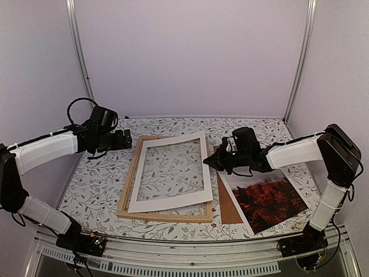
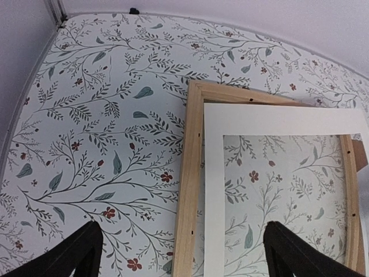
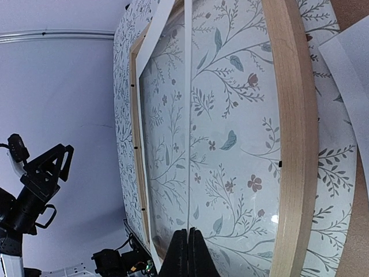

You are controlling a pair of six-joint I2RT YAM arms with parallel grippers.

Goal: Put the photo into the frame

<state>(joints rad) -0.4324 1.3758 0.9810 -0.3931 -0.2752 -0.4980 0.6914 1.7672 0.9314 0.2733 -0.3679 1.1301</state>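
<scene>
Flowery table (image 1: 92, 184) underneath, with the big wooden frame (image 1: 164, 217) flat in the middle and a white card mat (image 1: 170, 200) lying a bit crooked on top of it. Out at 4 o'clock from the frame, the photo (image 1: 268, 202), red leaves facing up, flat on the table beside a brown board (image 1: 229, 208) at its 9 o'clock. Left gripper (image 1: 128, 140) by the frame's 10 o'clock corner, jaws wide with nothing between them; right gripper (image 1: 210, 161) at the frame's 2 o'clock corner, jaws pressed tight together on the white mat's edge, the photo at its 5 o'clock, near but apart.
</scene>
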